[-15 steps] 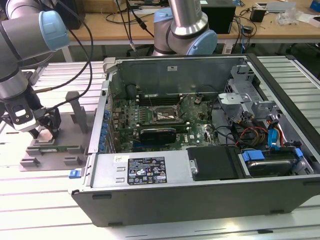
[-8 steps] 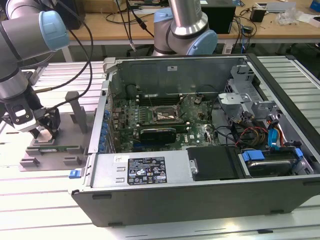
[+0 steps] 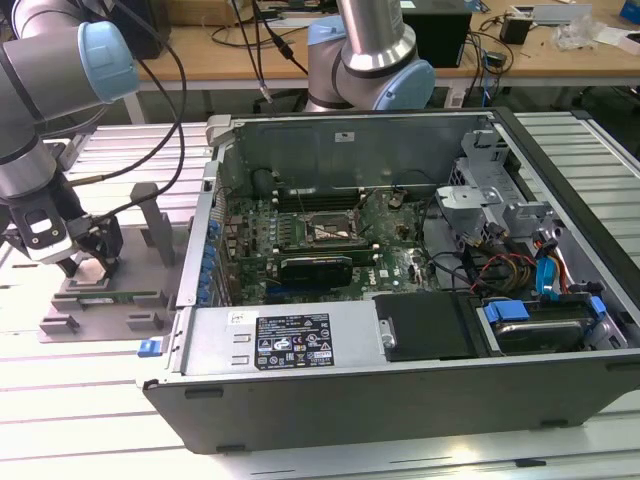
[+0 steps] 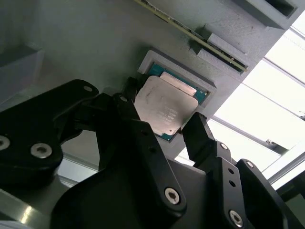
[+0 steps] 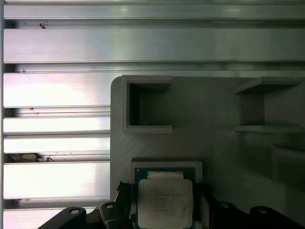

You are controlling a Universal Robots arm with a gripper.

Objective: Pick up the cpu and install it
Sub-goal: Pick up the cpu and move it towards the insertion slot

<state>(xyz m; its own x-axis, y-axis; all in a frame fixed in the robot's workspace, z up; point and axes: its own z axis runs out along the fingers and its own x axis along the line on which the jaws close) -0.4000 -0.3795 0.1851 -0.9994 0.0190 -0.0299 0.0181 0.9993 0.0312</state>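
Here, at the exterior view's left, we see the hand (image 3: 88,262) low over the grey tray (image 3: 100,300), which stands on the slatted metal desk (image 3: 70,400). In the second wrist view the cpu (image 4: 164,107) lies flat in the tray's shallow square pocket with its silvery top up. The hand's black fingers (image 4: 198,129) stand apart, one on each side of the chip, close to its edges but not clamped on it. Just beside the tray, towards the exterior view's right, the open computer case (image 3: 400,350) lies on its side, and we see its motherboard (image 3: 300,225) exposed inside.
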